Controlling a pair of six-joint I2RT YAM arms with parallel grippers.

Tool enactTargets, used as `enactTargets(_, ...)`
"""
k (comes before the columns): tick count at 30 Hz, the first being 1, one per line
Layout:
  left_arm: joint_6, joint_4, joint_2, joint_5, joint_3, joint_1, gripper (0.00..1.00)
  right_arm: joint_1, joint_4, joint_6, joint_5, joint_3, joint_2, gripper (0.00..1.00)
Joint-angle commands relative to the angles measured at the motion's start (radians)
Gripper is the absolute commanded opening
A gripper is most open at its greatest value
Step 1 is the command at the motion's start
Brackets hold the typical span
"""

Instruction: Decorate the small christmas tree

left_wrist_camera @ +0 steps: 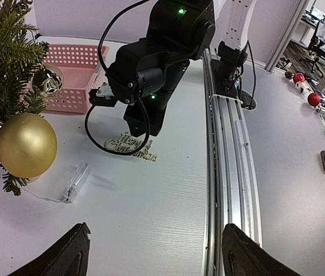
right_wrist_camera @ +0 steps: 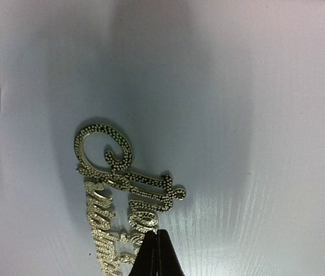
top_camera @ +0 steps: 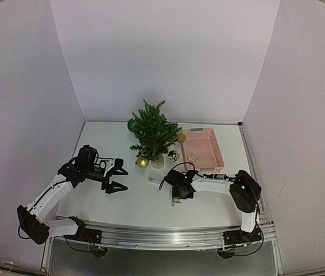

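1. Poking at the gold glitter "Merry Christmas" sign (right_wrist_camera: 145,192), the right gripper (right_wrist_camera: 157,238) has its fingers pressed together at the edge, probably to pry the flat thing up.
2. The left gripper (top_camera: 113,177) hangs with fingers wide apart, I'd guess for a handoff.
3. The small christmas tree (top_camera: 153,133) stands at the sign's 11 o'clock.

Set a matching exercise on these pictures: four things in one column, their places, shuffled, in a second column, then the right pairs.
1 large gold ball
2 green ball
3 gold sign
4 basket

A right of the tree
B lying under the right gripper
C hanging low on the tree's near side
D at the tree's far left

Pairs: 1-C, 2-D, 3-B, 4-A
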State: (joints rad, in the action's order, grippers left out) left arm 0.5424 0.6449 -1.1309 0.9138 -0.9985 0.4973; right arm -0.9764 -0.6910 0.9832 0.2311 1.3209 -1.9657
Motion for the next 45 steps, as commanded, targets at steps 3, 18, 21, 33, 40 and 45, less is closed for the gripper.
enactTargets(3, -0.004, -0.031, 0.008, 0.011, -0.005, 0.001, 0.79, -0.002, -0.007, -0.01, 0.03, -0.004, 0.08, 0.0)
enactTargets(18, -0.003, -0.027, 0.023, 0.011, 0.005, 0.002, 0.79, -0.008, -0.01, -0.285, -0.163, -0.015, 0.083, 0.27)
enactTargets(21, 0.005, -0.02, 0.023, 0.009, 0.002, 0.001, 0.79, -0.002, -0.013, -0.503, -0.197, -0.027, 0.095, 0.31)
enactTargets(33, -0.01, -0.017, 0.043, -0.014, 0.007, 0.001, 0.79, 0.035, -0.085, -0.784, -0.262, -0.002, -0.006, 0.36)
enactTargets(40, 0.001, -0.016, 0.035, -0.022, 0.0, 0.001, 0.79, 0.015, -0.119, -0.804, -0.237, 0.048, -0.077, 0.32)
enactTargets(45, 0.005, -0.015, 0.032, -0.02, -0.001, 0.001, 0.8, 0.011, -0.161, -0.806, -0.143, 0.063, -0.107, 0.14)
